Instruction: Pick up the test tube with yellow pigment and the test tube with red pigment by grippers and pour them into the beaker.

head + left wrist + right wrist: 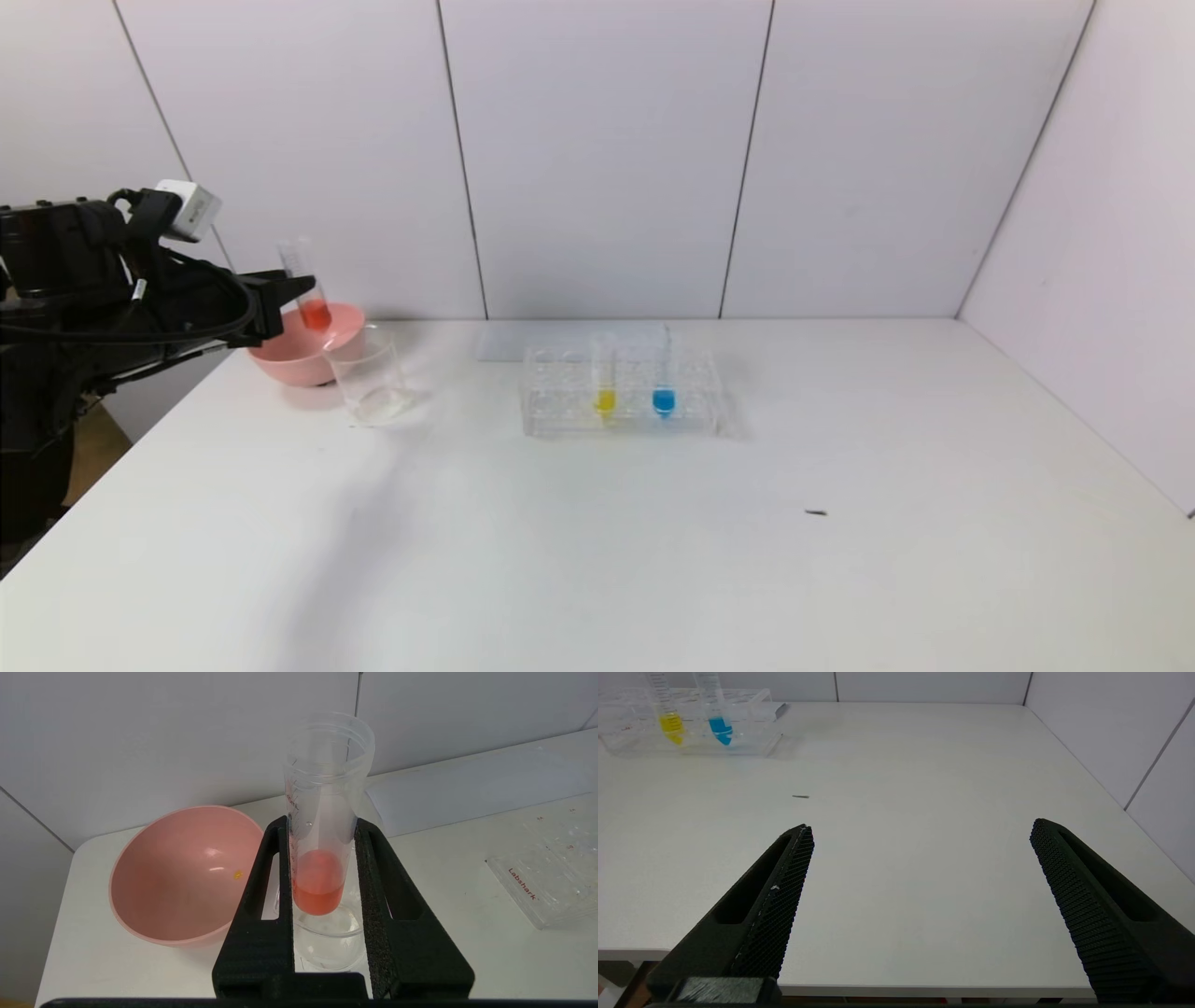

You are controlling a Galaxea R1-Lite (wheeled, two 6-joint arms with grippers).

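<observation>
My left gripper (297, 286) is shut on the test tube with red pigment (313, 313) and holds it near upright in the air, above and to the left of the clear beaker (371, 381). In the left wrist view the red tube (320, 877) sits between the black fingers (275, 868), with the beaker (329, 940) right below its round end. The test tube with yellow pigment (605, 392) stands in the clear rack (560, 411); it also shows in the right wrist view (670, 721). My right gripper (920, 833) is open and empty above the table's near edge, out of the head view.
A pink bowl (289, 355) stands just behind and left of the beaker. A blue-liquid tube (664, 397) stands in the rack next to the yellow one. A small dark speck (816, 512) lies on the white table. The table's left edge is close to the bowl.
</observation>
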